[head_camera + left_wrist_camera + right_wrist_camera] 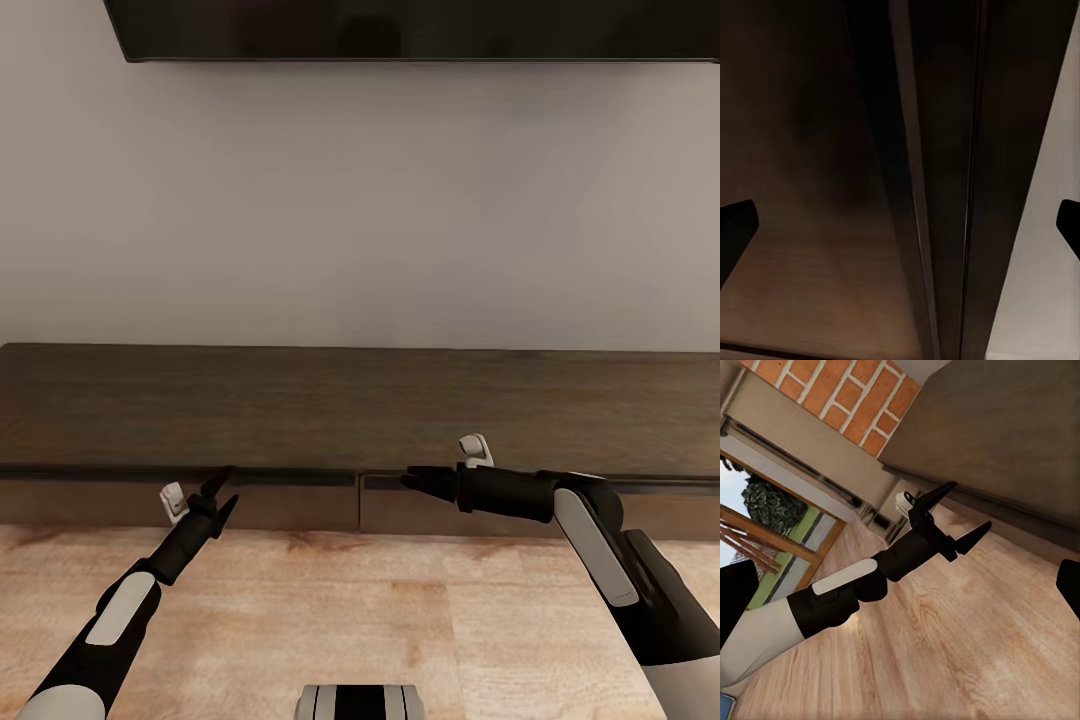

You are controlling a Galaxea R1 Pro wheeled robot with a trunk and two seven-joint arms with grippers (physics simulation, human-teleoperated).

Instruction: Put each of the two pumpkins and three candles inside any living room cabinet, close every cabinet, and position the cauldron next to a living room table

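Note:
The long, low dark brown cabinet (360,410) runs across the wall in front of me, and its two drawer fronts (290,505) look shut, meeting at a seam in the middle. My left gripper (232,483) is open at the top edge of the left drawer front, one finger up at the gap under the top board. The left wrist view shows the dark wood (810,225) very close between the spread fingers of the left gripper (904,225). My right gripper (408,478) points left by the seam; its fingertips (735,592) stand wide apart with nothing between them. The pumpkins, candles, cauldron and table are out of view.
A dark screen (400,30) hangs on the pale wall above the cabinet. Light wooden floor (380,620) lies between me and the drawers. In the right wrist view, a brick wall (832,397) and a window (765,532) stand beyond my left gripper (972,504).

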